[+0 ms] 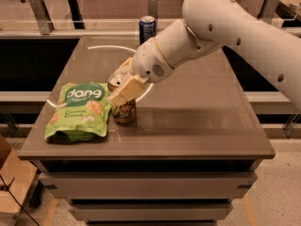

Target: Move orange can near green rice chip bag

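Note:
The orange can (124,111) stands upright on the table, right beside the right edge of the green rice chip bag (79,108), with only a narrow gap between them. The bag lies flat at the table's front left. My gripper (123,83) comes in from the upper right on the big white arm. Its cream fingers (126,92) are opening around the can's upper part, one in front and one behind. The near finger hides part of the can's silver top.
A dark blue can (147,28) stands at the table's back edge, behind the arm. The brown table (197,126) has its front edge close below the bag and can. A railing runs behind the table, and the floor drops away on both sides.

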You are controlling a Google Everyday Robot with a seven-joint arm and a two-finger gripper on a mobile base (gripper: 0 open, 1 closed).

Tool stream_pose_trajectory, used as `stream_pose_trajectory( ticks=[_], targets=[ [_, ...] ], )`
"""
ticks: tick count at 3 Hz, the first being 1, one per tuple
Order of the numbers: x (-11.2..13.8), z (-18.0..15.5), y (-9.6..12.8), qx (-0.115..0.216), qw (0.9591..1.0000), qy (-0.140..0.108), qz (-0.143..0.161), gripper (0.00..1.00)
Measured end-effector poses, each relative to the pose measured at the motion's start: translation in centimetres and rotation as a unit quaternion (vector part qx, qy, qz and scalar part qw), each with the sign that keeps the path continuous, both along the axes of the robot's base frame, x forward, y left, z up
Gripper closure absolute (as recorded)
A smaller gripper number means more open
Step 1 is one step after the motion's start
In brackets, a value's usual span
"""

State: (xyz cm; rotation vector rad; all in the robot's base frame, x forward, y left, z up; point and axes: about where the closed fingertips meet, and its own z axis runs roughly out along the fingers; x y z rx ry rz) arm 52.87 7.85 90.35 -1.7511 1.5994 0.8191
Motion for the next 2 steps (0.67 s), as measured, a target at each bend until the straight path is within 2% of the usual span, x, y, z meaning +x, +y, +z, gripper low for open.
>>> stream_pose_trajectory(
  ticks=[2],
  targets=[
    [-0.01, -0.35, 0.05, 0.014, 0.9998, 0.014, -0.002, 0.13]
  ],
)
